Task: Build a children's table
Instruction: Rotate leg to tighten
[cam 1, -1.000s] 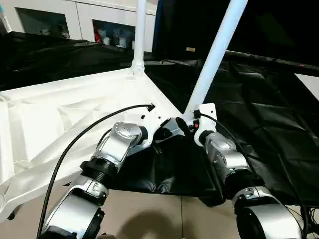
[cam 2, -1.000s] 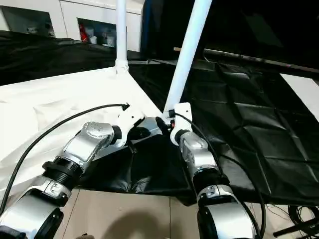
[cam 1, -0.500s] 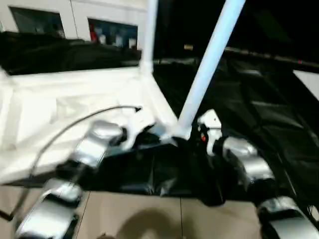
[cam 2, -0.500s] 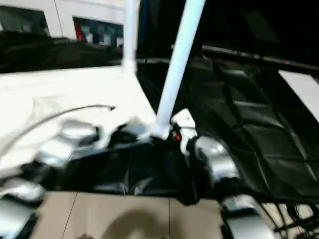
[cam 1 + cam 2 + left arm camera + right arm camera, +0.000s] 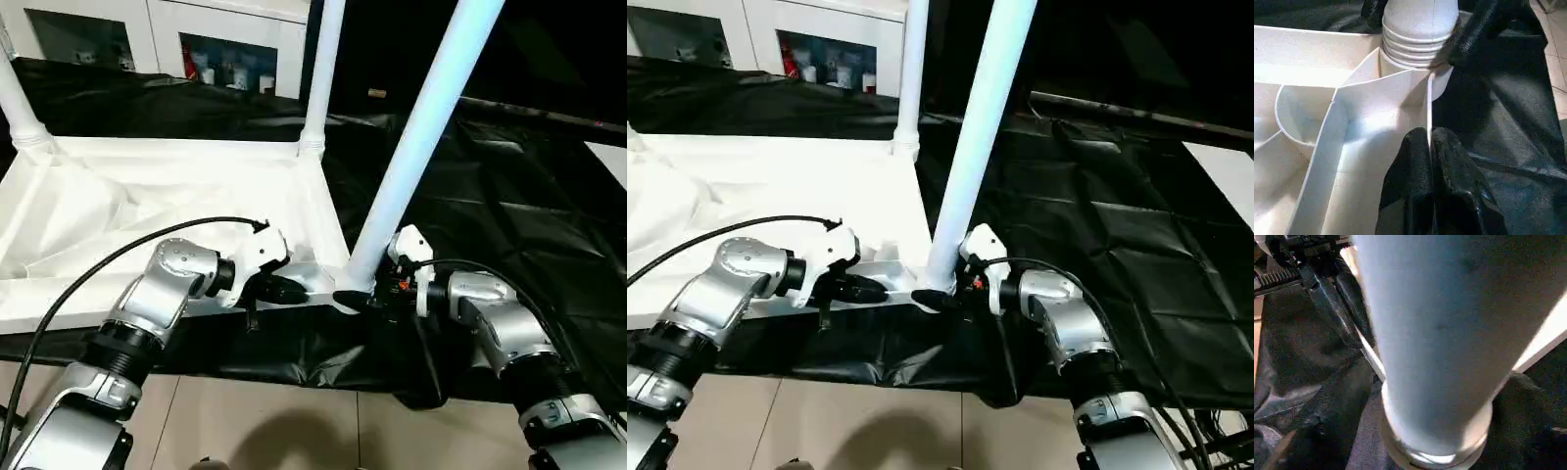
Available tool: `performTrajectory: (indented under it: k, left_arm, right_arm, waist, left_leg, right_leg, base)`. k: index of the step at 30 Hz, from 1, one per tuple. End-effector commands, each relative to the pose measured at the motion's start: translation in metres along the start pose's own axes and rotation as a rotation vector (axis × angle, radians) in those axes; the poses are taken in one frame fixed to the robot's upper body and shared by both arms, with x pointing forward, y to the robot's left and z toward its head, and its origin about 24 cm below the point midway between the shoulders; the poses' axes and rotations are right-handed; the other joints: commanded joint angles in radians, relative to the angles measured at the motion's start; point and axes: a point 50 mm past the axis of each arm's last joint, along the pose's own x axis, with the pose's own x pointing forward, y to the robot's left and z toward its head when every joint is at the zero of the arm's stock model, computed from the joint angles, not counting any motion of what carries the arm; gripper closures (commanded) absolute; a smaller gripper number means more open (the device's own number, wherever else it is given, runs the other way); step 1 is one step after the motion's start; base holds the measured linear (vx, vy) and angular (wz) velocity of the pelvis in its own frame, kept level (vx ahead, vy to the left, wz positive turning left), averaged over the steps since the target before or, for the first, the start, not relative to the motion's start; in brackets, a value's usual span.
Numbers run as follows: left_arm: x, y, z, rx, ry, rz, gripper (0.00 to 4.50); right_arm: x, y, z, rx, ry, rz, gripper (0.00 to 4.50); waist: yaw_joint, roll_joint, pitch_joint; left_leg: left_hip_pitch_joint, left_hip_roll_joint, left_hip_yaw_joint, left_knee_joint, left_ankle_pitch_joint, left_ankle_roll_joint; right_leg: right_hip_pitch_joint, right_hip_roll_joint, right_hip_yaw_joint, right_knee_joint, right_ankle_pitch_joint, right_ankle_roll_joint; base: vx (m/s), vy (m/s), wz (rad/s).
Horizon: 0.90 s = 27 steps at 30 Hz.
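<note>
Currently, leg fitting: the tabletop point(image 5: 147, 196) lies upside down on the black-draped work table point(image 5: 509, 215). The left gripper point(image 5: 1429, 147) pinches its rim beside the near corner socket point(image 5: 1405, 61); the right gripper point(image 5: 377, 297) clasps the tilted leg point(image 5: 411, 157) at its base. Next, seemingly, straightening and pressing it home.

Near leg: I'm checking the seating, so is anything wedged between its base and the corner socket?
Nothing visible. The near leg enters the corner socket directly, its ribbed base showing. The right tool is at that base.
</note>
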Motion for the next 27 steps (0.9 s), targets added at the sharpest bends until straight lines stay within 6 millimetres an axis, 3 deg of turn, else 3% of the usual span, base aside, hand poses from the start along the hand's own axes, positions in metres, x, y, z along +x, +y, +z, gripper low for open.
performTrajectory:
  k: [1,5,12,16,17,18,19,22,27]
  left_arm:
    - [0.007,-0.007,0.000,-0.004,-0.025,-0.052,4.50]
    - [0.007,-0.005,-0.001,-0.003,-0.023,-0.028,4.50]
    - [0.010,-0.001,0.001,-0.011,-0.030,0.018,4.50]
    - [0.017,0.005,0.005,-0.021,-0.032,0.086,4.50]
    - [0.023,0.010,0.007,-0.028,-0.015,0.150,4.50]
    - [0.026,0.013,0.009,-0.036,-0.009,0.191,4.50]
    - [0.029,0.015,0.011,-0.041,-0.006,0.216,4.50]
    - [0.040,0.022,0.020,-0.083,-0.010,0.304,4.50]
    - [0.055,0.025,0.032,-0.116,-0.024,0.365,4.50]
  right_arm:
    - [-0.003,0.000,0.002,-0.012,0.000,0.008,1.21]
    - [-0.002,0.001,0.000,-0.019,0.012,0.006,1.63]
    - [-0.001,-0.003,-0.009,0.018,0.015,-0.097,1.79]
    - [0.001,-0.010,-0.013,0.081,-0.006,-0.222,1.80]
    - [0.005,-0.014,-0.017,0.141,-0.015,-0.320,1.80]
    - [0.008,-0.016,-0.018,0.170,-0.015,-0.368,1.80]
    - [0.009,-0.017,-0.019,0.186,-0.015,-0.397,1.80]
    - [0.020,-0.021,-0.020,0.261,-0.020,-0.550,1.80]
    - [0.043,-0.017,-0.014,0.324,-0.039,-0.630,1.80]
  waist:
    - [0.000,0.007,-0.060]
    - [0.001,0.008,-0.061]
    - [0.002,0.009,-0.060]
    - [-0.002,0.007,-0.057]
    - [-0.002,0.008,-0.057]
    - [-0.006,0.008,-0.055]
    - [-0.005,0.007,-0.058]
    - [-0.004,0.008,-0.060]
    - [-0.006,0.012,-0.062]
  left_leg:
    - [-0.009,0.005,0.017,-0.058,-0.061,0.047]
    - [-0.009,0.005,0.016,-0.058,-0.058,0.044]
    - [-0.009,0.004,0.016,-0.058,-0.062,0.038]
    - [-0.008,0.003,0.016,-0.060,-0.105,0.019]
    - [-0.008,0.004,0.013,-0.062,-0.112,0.012]
    - [-0.006,0.002,0.016,-0.062,-0.122,0.006]
    - [-0.007,0.002,0.013,-0.062,-0.127,-0.002]
    - [-0.008,0.002,0.013,-0.061,-0.113,-0.009]
    - [-0.009,-0.001,0.015,-0.060,-0.090,-0.006]
  right_leg:
    - [0.062,-0.069,0.051,-0.071,-0.054,-0.204]
    - [0.063,-0.069,0.051,-0.069,-0.048,-0.204]
    - [0.063,-0.069,0.051,-0.070,-0.056,-0.198]
    - [0.060,-0.071,0.051,-0.080,-0.149,-0.178]
    - [0.061,-0.071,0.050,-0.081,-0.173,-0.170]
    - [0.054,-0.068,0.051,-0.086,-0.198,-0.162]
    - [0.058,-0.071,0.051,-0.087,-0.223,-0.154]
    - [0.057,-0.071,0.052,-0.085,-0.210,-0.145]
    - [0.056,-0.068,0.052,-0.080,-0.138,-0.151]
  base:
    - [0.000,0.000,0.00]
    - [0.000,0.000,0.00]
    - [0.000,0.000,0.00]
    - [0.000,0.000,0.00]
    - [0.000,0.000,0.00]
    - [0.000,0.000,0.00]
    - [0.000,0.000,0.00]
    - [0.000,0.000,0.00]
    - [0.000,0.000,0.00]
